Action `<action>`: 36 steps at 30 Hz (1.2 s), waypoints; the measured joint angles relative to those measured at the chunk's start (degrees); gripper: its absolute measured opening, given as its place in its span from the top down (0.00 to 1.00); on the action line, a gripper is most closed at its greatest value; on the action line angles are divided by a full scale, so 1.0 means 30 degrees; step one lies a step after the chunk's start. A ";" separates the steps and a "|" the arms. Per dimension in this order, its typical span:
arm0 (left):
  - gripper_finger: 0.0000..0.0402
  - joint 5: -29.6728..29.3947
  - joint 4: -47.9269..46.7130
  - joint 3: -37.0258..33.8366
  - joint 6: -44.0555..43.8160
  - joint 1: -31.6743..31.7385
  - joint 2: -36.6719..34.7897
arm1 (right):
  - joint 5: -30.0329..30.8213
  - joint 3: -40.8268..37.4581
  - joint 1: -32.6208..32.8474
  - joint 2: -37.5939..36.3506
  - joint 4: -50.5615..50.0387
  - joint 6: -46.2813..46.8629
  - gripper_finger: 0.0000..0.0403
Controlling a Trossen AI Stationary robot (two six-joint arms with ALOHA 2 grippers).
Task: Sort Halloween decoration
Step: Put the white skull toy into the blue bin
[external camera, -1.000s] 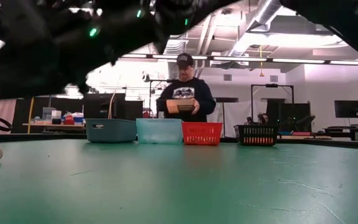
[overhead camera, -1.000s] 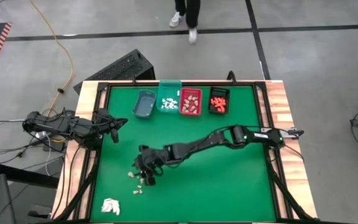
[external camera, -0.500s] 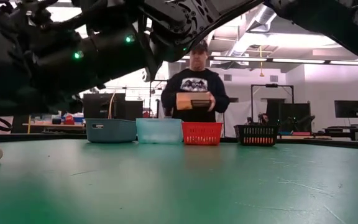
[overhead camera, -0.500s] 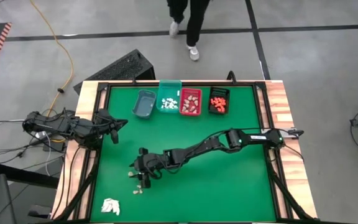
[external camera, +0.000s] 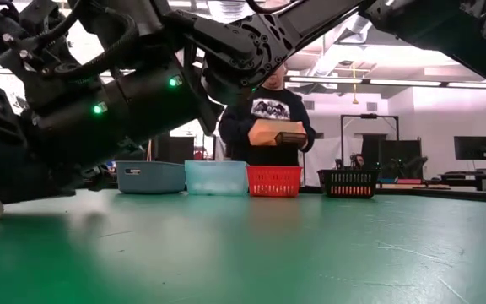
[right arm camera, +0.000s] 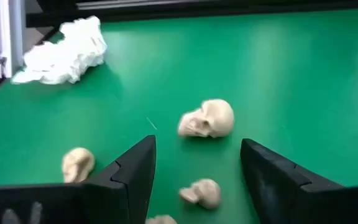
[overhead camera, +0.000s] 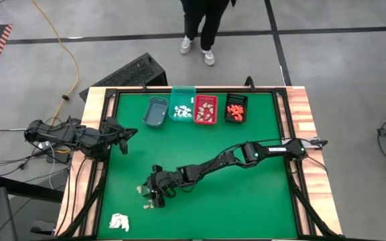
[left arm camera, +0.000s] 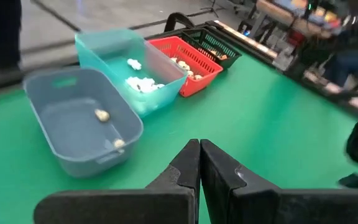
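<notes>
skulls (right arm camera: 207,118) lie loose near the table's left front, so we hang our right gripper (right arm camera: 196,167) wide over one; left gripper (left arm camera: 199,163) waits, pinched shut.

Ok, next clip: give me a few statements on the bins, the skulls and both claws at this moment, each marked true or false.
1. The right claw is open over beige skulls on the green table. True.
2. The left claw is open above the grey bin. False: it is shut, and it waits at the table's left edge, short of the grey bin.
3. The black bin holds orange pieces. True.
4. The grey bin is empty. False: two small pale pieces lie in it.
5. The white wad lies in the teal bin. False: it lies on the table near the front left corner.
</notes>
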 joint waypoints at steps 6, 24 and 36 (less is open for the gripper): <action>1.00 0.1621 0.0009 0.0000 -0.2665 0.0004 0.0000 | 0.0166 0.0000 -0.0028 -0.0006 -0.0167 0.0600 0.42; 1.00 0.2151 0.0010 0.0000 -0.1641 0.0004 0.0000 | -0.0021 0.0000 -0.0028 -0.0006 0.0187 0.1556 0.42; 1.00 0.2136 0.0018 0.0000 -0.1633 0.0004 0.0000 | -0.0095 0.0081 -0.0393 -0.0021 0.1694 -0.0161 0.42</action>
